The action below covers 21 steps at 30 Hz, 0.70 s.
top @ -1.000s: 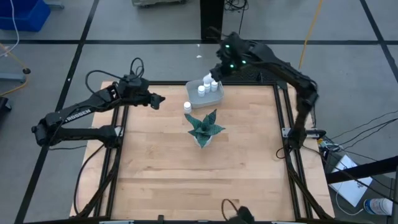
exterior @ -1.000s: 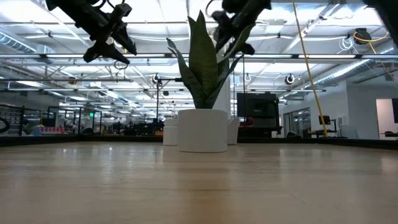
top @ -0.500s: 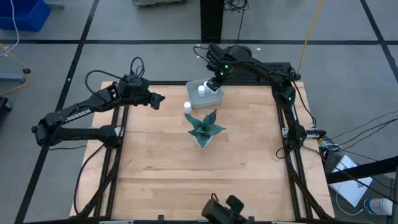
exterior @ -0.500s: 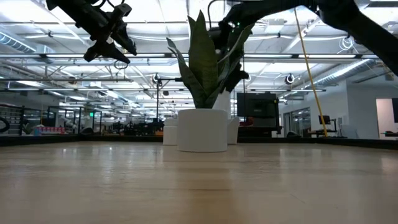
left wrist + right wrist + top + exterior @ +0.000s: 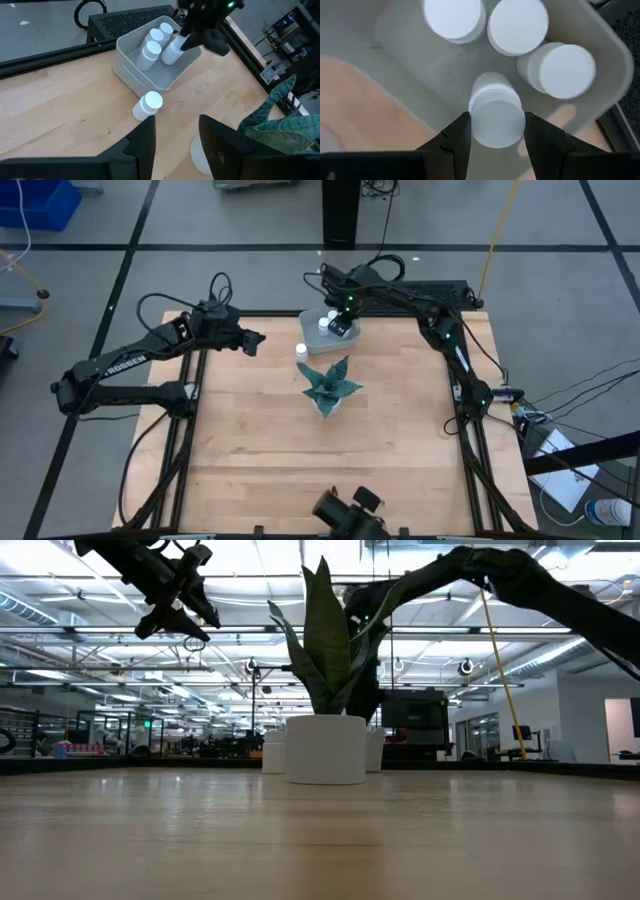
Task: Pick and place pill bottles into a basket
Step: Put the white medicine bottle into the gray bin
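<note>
The pale grey basket [image 5: 314,318] stands at the table's far edge; it also shows in the left wrist view [image 5: 131,70]. Three white pill bottles [image 5: 517,25] stand in it. My right gripper [image 5: 497,132] is down in the basket, shut on a fourth bottle [image 5: 496,120]. A fifth bottle [image 5: 301,351] stands on the table just near of the basket, also in the left wrist view [image 5: 149,104]. My left gripper [image 5: 258,340] hovers open and empty to the left of the basket, above the table. My right gripper pinches the bottle's upper part just under the cap [image 5: 492,92] between its two fingers [image 5: 457,135], one on each side. The fingers come from above, pointing down. The bottle hangs a little tilted [image 5: 172,50], its lower end inside the basket; whether it touches the floor I cannot tell.
A green spiky plant in a white pot [image 5: 328,385] stands near of the basket at the table's middle. A dark perforated box [image 5: 430,292] lies beyond the far edge. The near half of the wooden table [image 5: 320,470] is bare.
My right gripper has come down with the bottle, from above the basket's far right corner into the basket beside the three standing bottles. It stays shut on the bottle.
</note>
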Tool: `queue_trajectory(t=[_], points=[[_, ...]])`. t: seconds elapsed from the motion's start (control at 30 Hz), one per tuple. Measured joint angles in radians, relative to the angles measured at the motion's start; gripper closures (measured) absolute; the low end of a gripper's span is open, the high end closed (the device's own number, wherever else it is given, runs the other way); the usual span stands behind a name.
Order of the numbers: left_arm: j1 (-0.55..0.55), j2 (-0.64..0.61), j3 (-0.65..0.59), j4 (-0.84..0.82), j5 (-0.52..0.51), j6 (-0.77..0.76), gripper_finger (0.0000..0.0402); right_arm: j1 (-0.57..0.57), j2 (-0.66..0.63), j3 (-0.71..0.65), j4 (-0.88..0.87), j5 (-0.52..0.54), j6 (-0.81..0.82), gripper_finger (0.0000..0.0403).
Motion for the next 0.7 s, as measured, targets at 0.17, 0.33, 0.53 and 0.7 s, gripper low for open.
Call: queue_trajectory(t=[0.17,0.33,0.53,0.7], points=[[0.000,0.000,0.000,0.006,0.000,0.000,0.0249,0.000,0.035,0.000,0.004,0.031,-0.014,0.0254],[0.000,0.000,0.000,0.006,0.000,0.005,0.0249,0.000,0.035,-0.018,0.047,0.030,-0.015,0.0243],[0.000,0.000,0.000,0.006,0.000,0.020,0.0249,0.001,0.036,-0.019,0.047,0.024,-0.020,0.0227],[0.000,0.000,0.000,0.006,0.000,0.023,0.0249,0.002,0.041,-0.024,0.024,0.028,-0.027,0.0199]])
